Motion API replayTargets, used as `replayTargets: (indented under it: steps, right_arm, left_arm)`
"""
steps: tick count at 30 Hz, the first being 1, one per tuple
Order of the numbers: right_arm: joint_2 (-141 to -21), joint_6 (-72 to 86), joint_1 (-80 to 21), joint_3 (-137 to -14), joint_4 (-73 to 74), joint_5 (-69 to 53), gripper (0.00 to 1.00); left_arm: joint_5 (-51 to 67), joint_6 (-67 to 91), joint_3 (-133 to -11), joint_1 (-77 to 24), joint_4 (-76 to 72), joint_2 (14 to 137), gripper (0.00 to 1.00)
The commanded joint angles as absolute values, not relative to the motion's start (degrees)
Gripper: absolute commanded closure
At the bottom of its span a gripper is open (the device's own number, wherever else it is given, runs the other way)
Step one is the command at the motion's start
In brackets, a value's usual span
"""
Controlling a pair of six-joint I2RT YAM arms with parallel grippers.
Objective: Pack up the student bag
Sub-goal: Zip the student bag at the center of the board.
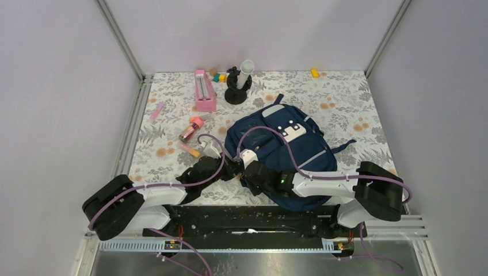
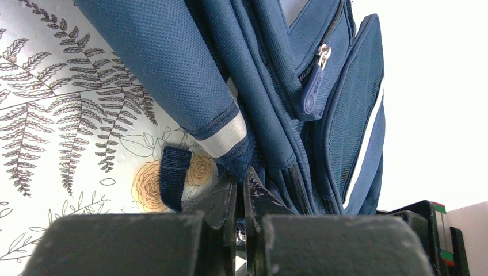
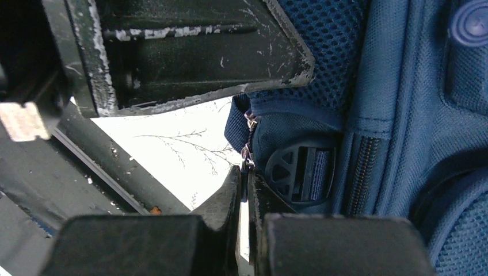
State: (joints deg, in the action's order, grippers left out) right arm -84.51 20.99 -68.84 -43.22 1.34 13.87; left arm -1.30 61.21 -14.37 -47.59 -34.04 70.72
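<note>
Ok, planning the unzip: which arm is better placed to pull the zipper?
Right, probably: the right claw is shut on the zip pull beside the buckle. The left claw pinches a fabric edge of the student bag, so it can brace.

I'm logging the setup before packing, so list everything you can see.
student bag: one, navy blue, table centre
box: one, pink, far left
stand with tube: one each, black and white, far centre
small blocks: few, mixed colours, between box and stand
yellow block: one, yellow, far right
strip: one, pink, left edge
bottle: one, pink-capped, left of bag
stick: one, yellow-tipped, left of bag
left fingers: pair, black, shut on bag edge
right fingers: pair, black, shut on zip pull
</note>
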Motion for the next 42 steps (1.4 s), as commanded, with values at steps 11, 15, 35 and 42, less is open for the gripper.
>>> replayTargets:
  steps: [11,15,35,42]
  right_arm:
    - [-88.5,15.1,-66.6,-49.3,-13.0,18.4,1.0]
    - [-87.1,15.0,-66.4,-50.6,-10.2,17.5,0.98]
    - [-45.8,20.1,-55.1,-40.0,18.6,17.4,0.1]
    - [-43.3,27.5,-45.9,-34.4,20.1,17.2,0.09]
  left_arm:
    - [8.2,65.5,-12.0,-48.7,-47.2,72.7,1.0]
    - [8.6,65.0,-11.6,-47.7,-46.4,71.5,1.0]
    - [18.2,45.4,-21.2,-32.6,-17.1,67.6,1.0]
    - [18.1,39.5,-28.7,-27.3,-11.1,72.5,1.0]
